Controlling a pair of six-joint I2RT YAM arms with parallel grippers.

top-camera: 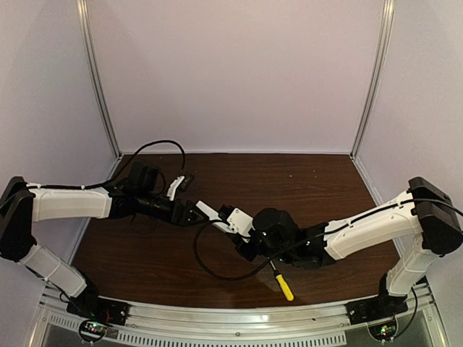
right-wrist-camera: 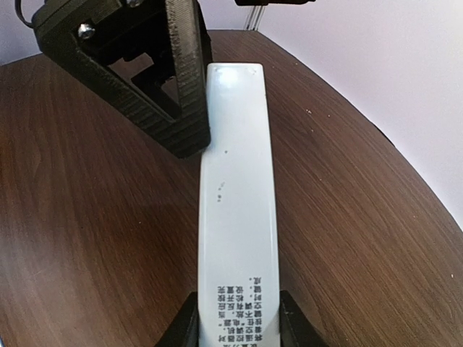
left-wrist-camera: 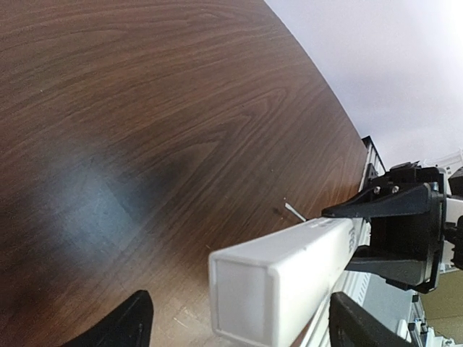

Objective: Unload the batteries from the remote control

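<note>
The remote control (right-wrist-camera: 237, 188), a slim white bar with printed text at its near end, is held off the table between both arms (top-camera: 210, 211). My right gripper (right-wrist-camera: 239, 332) is shut on its near end, fingers (right-wrist-camera: 184, 327) pressed on both sides. My left gripper (left-wrist-camera: 242, 329) is open around the far end (left-wrist-camera: 289, 275), with a gap between the remote and one finger (left-wrist-camera: 123, 322). The left gripper also shows in the right wrist view (right-wrist-camera: 145, 72), one finger beside the remote's far end. No batteries and no recess show; the closed back faces up.
A yellow-handled screwdriver (top-camera: 284, 286) lies near the front edge, under the right arm. A small white sliver (left-wrist-camera: 294, 211) lies on the brown table (top-camera: 318, 188). White walls close the back and sides. A black cable (top-camera: 210, 264) loops below the grippers.
</note>
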